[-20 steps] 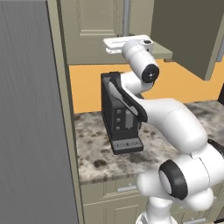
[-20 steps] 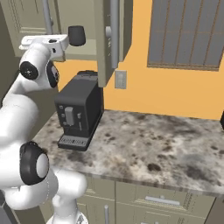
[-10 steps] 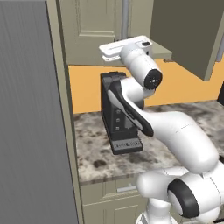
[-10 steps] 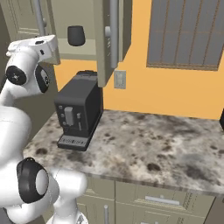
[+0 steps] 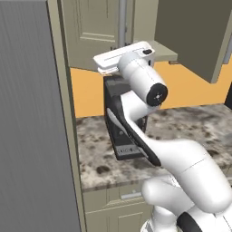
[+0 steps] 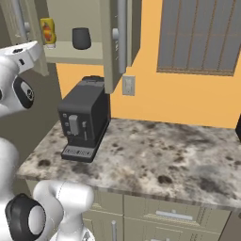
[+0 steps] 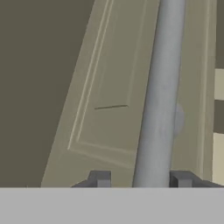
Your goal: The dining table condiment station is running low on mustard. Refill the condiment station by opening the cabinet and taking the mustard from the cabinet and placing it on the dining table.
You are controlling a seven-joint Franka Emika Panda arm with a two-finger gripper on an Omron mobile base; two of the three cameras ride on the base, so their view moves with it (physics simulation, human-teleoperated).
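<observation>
The cabinet (image 6: 75,52) hangs above the worktop. Its right door (image 6: 112,56) stands wide open and its left door (image 5: 88,31) is part-way open. Inside on the shelf stands the mustard (image 6: 47,31), a small yellow bottle with a reddish mark. My gripper (image 7: 140,179) is open around the left door's long silver bar handle (image 7: 157,100), one fingertip (image 7: 99,178) on each side of it. In the left base view the white hand (image 5: 124,55) sits just under that handle (image 5: 122,20). The dining table is out of view.
A dark cup (image 6: 81,37) stands on the shelf right of the mustard. A black coffee machine (image 6: 84,120) sits on the mottled stone worktop (image 6: 155,160) below the cabinet. A tall grey panel (image 5: 31,127) rises on the left. A shuttered window (image 6: 200,35) is on the orange wall.
My hand has swung left and toward the base with the handle, pulling the left door further open. The mustard on the shelf has come into sight.
</observation>
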